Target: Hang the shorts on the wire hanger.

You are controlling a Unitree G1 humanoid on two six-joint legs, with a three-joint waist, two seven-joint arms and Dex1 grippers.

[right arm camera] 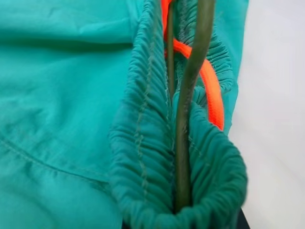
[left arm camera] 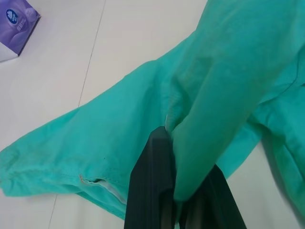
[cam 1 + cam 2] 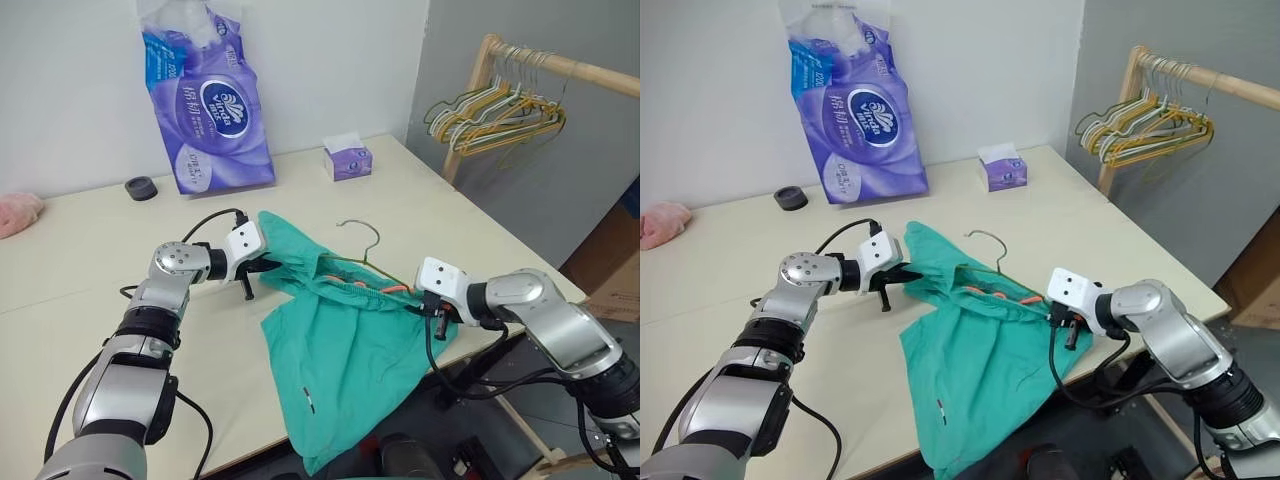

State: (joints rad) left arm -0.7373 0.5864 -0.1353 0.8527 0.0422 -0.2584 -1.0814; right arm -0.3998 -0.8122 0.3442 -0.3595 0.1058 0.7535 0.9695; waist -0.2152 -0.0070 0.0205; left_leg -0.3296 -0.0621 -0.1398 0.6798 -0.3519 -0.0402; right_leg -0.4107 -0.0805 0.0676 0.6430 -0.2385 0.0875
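I see the bench [image 3: 90, 260] carrying most of the shorts [image 3: 350, 340], which stretch between my two pincers, and one leg hangs over the bench edge just below the right pincer [image 3: 437, 312]. I think this hanging weight is the largest risk: if I lift, it can drag the cloth down and pull it out of a grip.

The left pincer [image 3: 902, 272] is pressed together on a fold of a shorts leg; in the left wrist view the cloth goes in between the black fingers [image 2: 152, 191]. The fold looks thin, so a hard pull toward the right pincer can make it slip free.

The right pincer is pressed together on the gathered waistband, and in the right wrist view the wire hanger [image 1: 183, 138] runs inside this waistband, straight ahead of the fingers. I cannot tell if the wire itself is also pinched. If it is not, the hanger can slide or turn inside the cloth.

The hanger hook [image 3: 362, 232] is between the two pincers, free of the fabric. The orange drawstring [image 1: 212, 90] lies just beside the wire and may catch on it.
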